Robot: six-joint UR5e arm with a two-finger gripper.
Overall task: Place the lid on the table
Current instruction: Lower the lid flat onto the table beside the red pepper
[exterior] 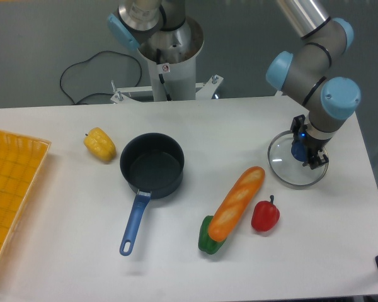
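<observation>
**Lid down on the worktop, release still to come**

The lid lies flat on the worktop at the right side, its metal rim resting on the white surface, well apart from the saucepan it would cover. The gripper stands directly over the lid's centre, its jaws around the small blue knob. From this angle the wrist hides the fingertips, so whether the jaws are pinching the knob or have already slackened cannot be told for certain; they look closed on it.

By the lie of things, the carrying part of the task is done and the step in hand is the letting go. The lid appears fully seated, not tilted, so nothing further needs lowering.

The next move calls for spreading the jaws enough to free the knob, then a straight lift upward so the fingers do not catch the knob and drag or tip the glass. A sideways withdrawal would risk sliding the lid toward the worktop's right edge, which is near, or toward the red pepper and the bread loaf lying just in front of it.

The yellow pepper and the yellow tray sit far to the left, out of the way.
</observation>
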